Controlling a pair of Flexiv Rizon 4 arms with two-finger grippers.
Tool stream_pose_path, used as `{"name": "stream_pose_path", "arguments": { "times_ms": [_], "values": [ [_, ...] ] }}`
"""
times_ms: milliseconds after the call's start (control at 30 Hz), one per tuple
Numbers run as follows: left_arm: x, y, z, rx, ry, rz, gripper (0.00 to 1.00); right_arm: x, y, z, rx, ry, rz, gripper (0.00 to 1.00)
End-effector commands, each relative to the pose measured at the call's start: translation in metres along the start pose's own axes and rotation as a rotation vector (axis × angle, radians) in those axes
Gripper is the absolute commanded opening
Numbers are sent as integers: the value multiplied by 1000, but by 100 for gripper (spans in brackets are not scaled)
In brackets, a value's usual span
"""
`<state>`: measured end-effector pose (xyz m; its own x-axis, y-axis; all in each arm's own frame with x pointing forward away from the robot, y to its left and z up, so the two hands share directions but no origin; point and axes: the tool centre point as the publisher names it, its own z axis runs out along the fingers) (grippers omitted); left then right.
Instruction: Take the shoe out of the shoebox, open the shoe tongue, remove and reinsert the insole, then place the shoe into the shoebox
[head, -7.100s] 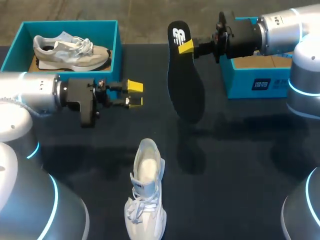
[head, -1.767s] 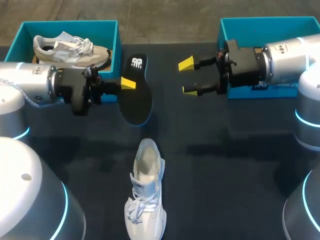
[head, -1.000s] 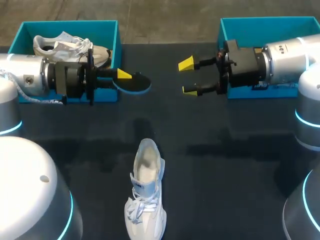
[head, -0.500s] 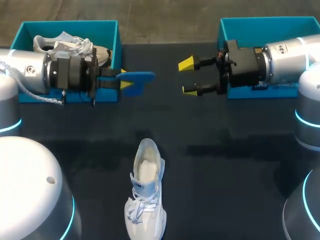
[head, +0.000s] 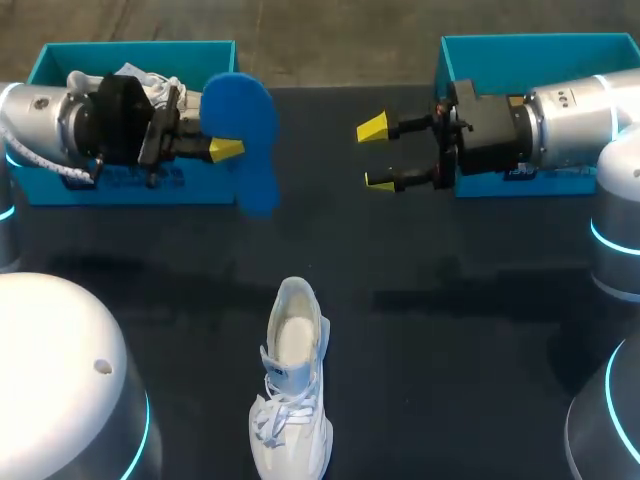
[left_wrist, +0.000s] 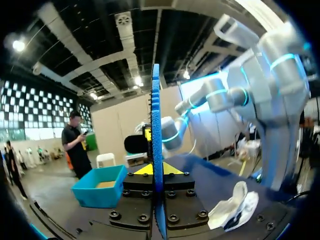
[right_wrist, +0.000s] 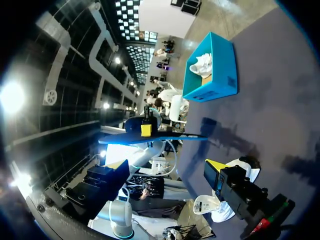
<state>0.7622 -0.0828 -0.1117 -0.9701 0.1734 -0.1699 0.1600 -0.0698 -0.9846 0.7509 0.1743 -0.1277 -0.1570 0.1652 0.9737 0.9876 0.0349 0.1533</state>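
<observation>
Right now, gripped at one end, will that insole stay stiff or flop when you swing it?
Probably fairly stiff: in the left wrist view the insole runs as a straight edge out of the left hand. It looks thin, so likely light. Its long free end could wobble.

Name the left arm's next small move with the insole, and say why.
Probably swing the insole down toward the white shoe. The left gripper is shut on it, holding it in the air near the left shoebox, while the shoe lies on the table with its opening facing up. The right gripper stands open, apart.
</observation>
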Motion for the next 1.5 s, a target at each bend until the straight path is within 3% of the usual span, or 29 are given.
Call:
{"name": "stream_pose_path", "arguments": {
  "times_ms": [33, 233, 633, 800, 900, 1133, 1500],
  "values": [
    [-7, 4, 2, 529, 416, -1189, 0, 1, 0, 1, -1, -6, 2, 100],
    [-15, 9, 4, 694, 447, -1487, 0, 1, 0, 1, -1, -6, 2, 100],
    [-15, 9, 4, 694, 447, -1487, 0, 1, 0, 1, -1, -6, 2, 100],
    [-20, 16, 8, 861, 415, -1762, 0, 1, 0, 1, -1, -6, 2, 100],
    [-20, 13, 9, 897, 384, -1842, 0, 1, 0, 1, -1, -6, 2, 100],
    [-11, 8, 11, 879, 280, -1899, 0, 1, 0, 1, -1, -6, 2, 100],
    [-2, 14, 8, 749, 93, -1882, 0, 1, 0, 1, -1, -6, 2, 100]
  ]
}}
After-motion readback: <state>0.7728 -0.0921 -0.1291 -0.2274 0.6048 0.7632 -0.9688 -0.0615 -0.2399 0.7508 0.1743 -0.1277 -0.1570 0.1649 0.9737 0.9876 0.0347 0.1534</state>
